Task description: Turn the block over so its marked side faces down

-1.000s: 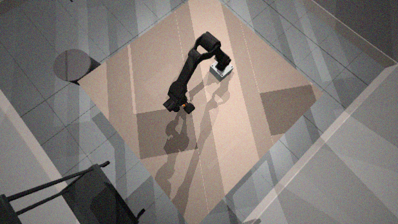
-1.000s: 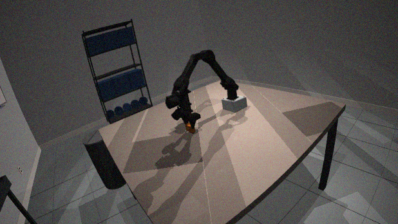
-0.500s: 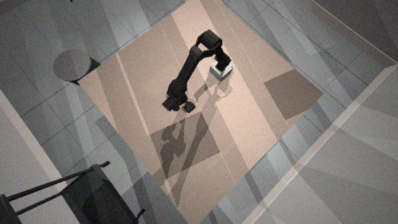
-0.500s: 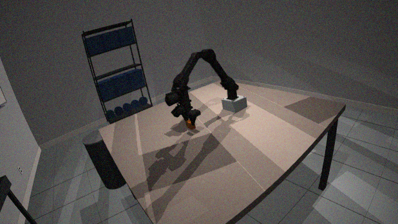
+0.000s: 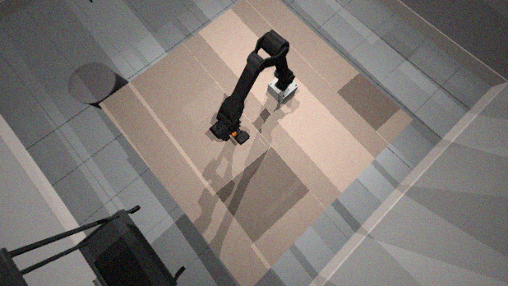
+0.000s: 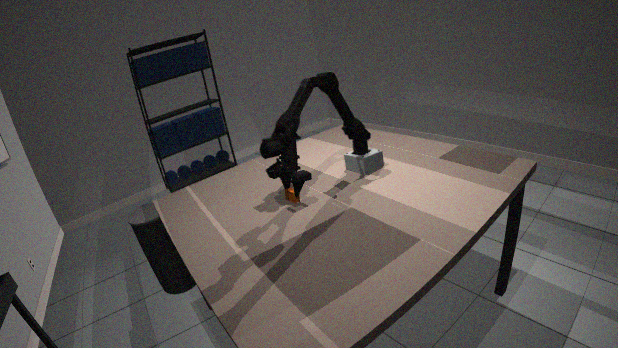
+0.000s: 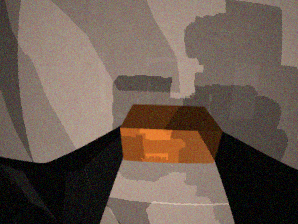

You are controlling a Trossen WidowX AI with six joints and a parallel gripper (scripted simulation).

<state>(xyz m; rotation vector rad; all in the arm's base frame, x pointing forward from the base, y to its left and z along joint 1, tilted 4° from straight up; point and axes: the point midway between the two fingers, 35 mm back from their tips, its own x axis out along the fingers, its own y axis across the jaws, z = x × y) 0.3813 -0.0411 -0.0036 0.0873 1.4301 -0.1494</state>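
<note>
An orange block point(image 5: 234, 134) point(image 6: 291, 195) point(image 7: 160, 145) is between the two black fingers of my gripper point(image 5: 235, 135) point(image 6: 293, 192) point(image 7: 169, 133), which is shut on it. In the wrist view one long face is lit bright orange and the face above it is dark brown. A small shadow lies apart from the block, which looks to be held slightly above the table point(image 5: 320, 136) point(image 6: 425, 190). I see no clear mark on the faces in view; the underside and the sides against the fingers are hidden.
The arm's pale base point(image 5: 283, 91) point(image 6: 364, 162) stands behind the gripper on the table. A dark round bin point(image 5: 92, 84) point(image 6: 162, 255) stands on the floor beside the table's left corner. A shelf rack point(image 6: 148, 120) stands by the wall. Patchy shadows cross the table.
</note>
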